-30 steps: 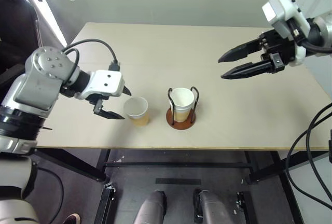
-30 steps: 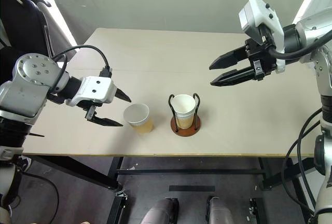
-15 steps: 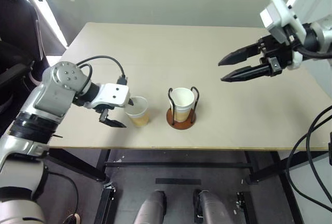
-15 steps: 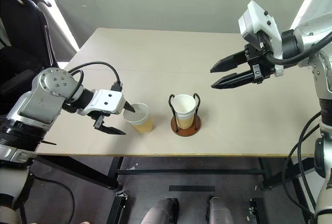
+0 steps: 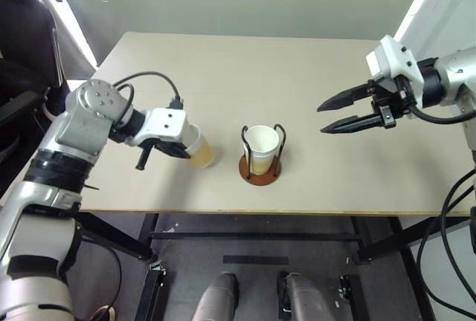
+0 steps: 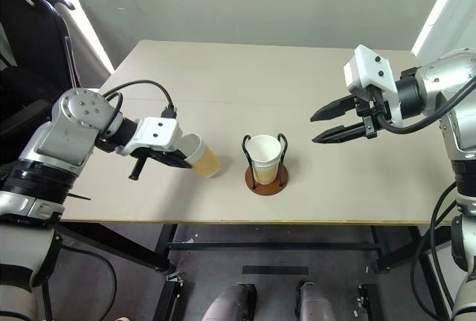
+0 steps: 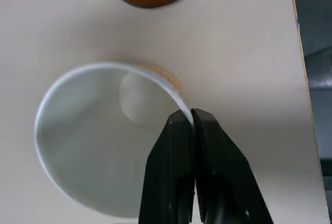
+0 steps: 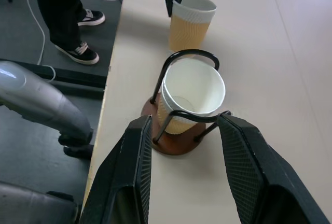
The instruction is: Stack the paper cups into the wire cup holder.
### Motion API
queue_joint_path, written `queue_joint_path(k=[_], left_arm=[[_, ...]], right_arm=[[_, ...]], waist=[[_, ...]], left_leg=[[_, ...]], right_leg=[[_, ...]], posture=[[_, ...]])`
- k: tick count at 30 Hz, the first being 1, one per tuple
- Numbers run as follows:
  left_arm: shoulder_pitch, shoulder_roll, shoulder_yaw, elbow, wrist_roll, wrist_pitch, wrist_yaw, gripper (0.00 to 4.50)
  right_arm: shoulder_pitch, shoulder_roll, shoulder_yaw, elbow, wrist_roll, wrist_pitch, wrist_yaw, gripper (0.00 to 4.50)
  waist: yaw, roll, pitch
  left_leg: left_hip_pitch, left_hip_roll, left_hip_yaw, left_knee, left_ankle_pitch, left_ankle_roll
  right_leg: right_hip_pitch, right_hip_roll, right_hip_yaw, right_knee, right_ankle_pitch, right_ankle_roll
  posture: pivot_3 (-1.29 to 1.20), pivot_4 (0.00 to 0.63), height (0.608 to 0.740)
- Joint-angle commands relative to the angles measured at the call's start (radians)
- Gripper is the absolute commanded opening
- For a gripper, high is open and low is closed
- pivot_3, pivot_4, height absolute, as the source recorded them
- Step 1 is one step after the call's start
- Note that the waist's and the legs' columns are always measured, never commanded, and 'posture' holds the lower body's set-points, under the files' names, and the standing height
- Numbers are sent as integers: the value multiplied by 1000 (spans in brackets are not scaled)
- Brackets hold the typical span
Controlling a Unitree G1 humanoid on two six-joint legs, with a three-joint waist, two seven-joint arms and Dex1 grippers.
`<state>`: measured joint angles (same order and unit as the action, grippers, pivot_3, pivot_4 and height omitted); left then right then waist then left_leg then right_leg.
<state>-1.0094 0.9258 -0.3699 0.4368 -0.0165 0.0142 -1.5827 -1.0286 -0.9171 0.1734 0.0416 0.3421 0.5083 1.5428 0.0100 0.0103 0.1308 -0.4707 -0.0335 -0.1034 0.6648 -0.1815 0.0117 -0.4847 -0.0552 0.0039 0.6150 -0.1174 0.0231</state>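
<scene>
A tan paper cup (image 5: 199,150) leans on the table (image 5: 223,68), its white mouth tipped toward my left gripper (image 7: 188,117). That gripper is shut on the cup's rim (image 7: 179,111), one finger inside and one outside. To the cup's right stands the wire cup holder (image 5: 260,171), a brown disc with black loops, holding another paper cup (image 5: 262,141) upright. My right gripper (image 5: 322,119) hangs open in the air to the right of the holder, pointing at it with nothing between its fingers. The right wrist view looks past its fingers (image 8: 132,172) at the holder (image 8: 176,141) and the held cup (image 8: 191,22).
The table's near edge (image 5: 245,212) runs just in front of the holder. A person's legs and sneakers (image 8: 70,22) stand on the floor beside the table on my left side. Bare tabletop stretches behind and to the right of the holder.
My left gripper moved in onto the loose cup's rim and shut on it, tipping the cup toward itself. My right gripper sank a little, still open.
</scene>
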Motion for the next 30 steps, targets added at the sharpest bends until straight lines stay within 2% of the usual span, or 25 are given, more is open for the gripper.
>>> queue_joint_path(k=[1, 6, 18, 24, 30], left_arm=[[-84, 8, -15, 10, -70, 43, -32, 13], [-213, -29, -36, 105, -110, 59, -32, 13], [-501, -213, 30, 501, -18, -102, -25, 13], [-554, -303, 44, 515, -100, -42, -32, 13], [-534, -285, -57, 386, -258, 53, -32, 13]], right_arm=[[-18, 3, -4, 0, -8, -23, 10, 1952], [-37, 6, 8, 22, -24, -25, 27, 1952], [-29, 6, -5, -22, -22, 13, 8, 1952], [-25, 6, 0, -56, -21, 52, -17, 1952], [-24, 14, -1, -92, -19, 67, -35, 1952]], waist=[[0, 0, 0], [2, 0, 0], [4, 0, 0], [8, 0, 0], [8, 0, 0]], left_leg=[[0, 0, 0, 0, 0, 0], [0, 0, 0, 0, 0, 0], [-3, 0, 0, 0, 0, 2], [-4, -1, 2, 0, -1, 3], [-4, -1, 4, 1, -3, 5]], right_leg=[[0, 0, 0, 0, 0, 0], [1, 0, 0, -2, 1, 0], [1, 0, 0, -6, 1, 3], [1, -1, 0, -6, 0, 7], [0, 0, 1, -6, 0, 11]], posture=[[0, 150, 740], [0, 150, 740], [0, 150, 740], [0, 150, 740], [0, 150, 740]])
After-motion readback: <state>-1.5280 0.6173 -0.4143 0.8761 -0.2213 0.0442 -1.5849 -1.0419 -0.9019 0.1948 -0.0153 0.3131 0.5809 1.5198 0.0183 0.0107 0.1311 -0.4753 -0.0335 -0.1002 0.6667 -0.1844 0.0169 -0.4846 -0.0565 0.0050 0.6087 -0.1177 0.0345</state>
